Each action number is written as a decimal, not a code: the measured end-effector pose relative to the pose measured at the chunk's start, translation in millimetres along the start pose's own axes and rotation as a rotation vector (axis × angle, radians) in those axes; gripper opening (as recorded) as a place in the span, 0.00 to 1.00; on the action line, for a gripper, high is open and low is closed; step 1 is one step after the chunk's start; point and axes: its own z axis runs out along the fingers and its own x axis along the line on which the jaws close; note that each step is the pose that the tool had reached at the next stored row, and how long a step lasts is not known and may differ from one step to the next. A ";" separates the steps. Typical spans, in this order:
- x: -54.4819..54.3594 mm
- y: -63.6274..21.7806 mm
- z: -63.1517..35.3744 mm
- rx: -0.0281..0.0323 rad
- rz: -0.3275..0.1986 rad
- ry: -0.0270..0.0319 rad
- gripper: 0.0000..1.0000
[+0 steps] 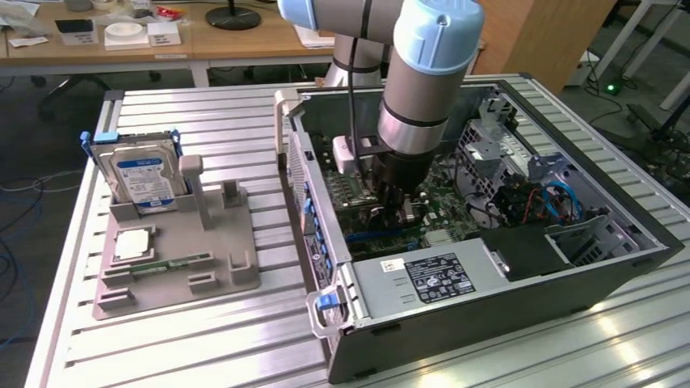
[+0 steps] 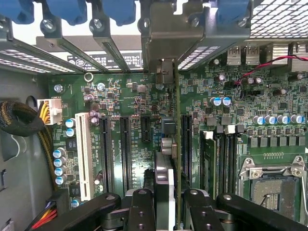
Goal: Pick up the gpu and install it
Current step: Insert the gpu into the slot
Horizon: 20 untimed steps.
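Reaching down into the open computer case (image 1: 603,267), the single robot arm (image 1: 431,73) has its end effector (image 1: 390,212) just above the motherboard (image 1: 453,212). In the wrist view the end effector (image 2: 169,204) is clenched on the gpu (image 2: 176,144), which is seen on edge as one thin green board between the two black fingers (image 2: 140,209). The card stands upright over the motherboard (image 2: 139,103), among the long black expansion slots (image 2: 124,154); three such slots can be counted, plus one white slot (image 2: 83,156) beside them. Whether the card's edge already touches a slot I cannot tell. Its metal bracket (image 2: 166,38) is at the case's rear wall, next to three slot covers with blue tabs (image 2: 72,9). One empty processor socket (image 2: 274,185) lies near the card.

On the bench (image 1: 194,356), beside the case, sits one grey parts holder (image 1: 178,259). It carries one hard drive (image 1: 145,179) standing upright, one processor chip (image 1: 132,245) and one memory stick (image 1: 173,263) lying flat.
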 end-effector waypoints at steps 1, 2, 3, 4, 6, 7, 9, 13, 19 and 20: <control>0.0 0.2 -0.7 0.0000 0.000 0.0001 0.28; 0.0 0.4 -1.3 -0.0001 0.000 0.0003 0.28; 0.0 0.4 -1.3 -0.0001 0.000 0.0001 0.28; 0.0 0.4 -1.3 -0.0001 0.000 0.0001 0.28; 0.0 0.4 -1.3 -0.0001 0.000 0.0001 0.28; 0.0 0.4 -1.3 -0.0001 0.000 0.0002 0.28; -0.3 0.5 -1.4 -0.0003 0.000 0.0004 0.28; -1.4 0.6 -1.1 -0.0002 0.000 0.0002 0.28; -0.5 0.6 -1.1 -0.0003 0.000 0.0003 0.28; -0.1 0.6 -1.2 -0.0003 0.000 0.0003 0.28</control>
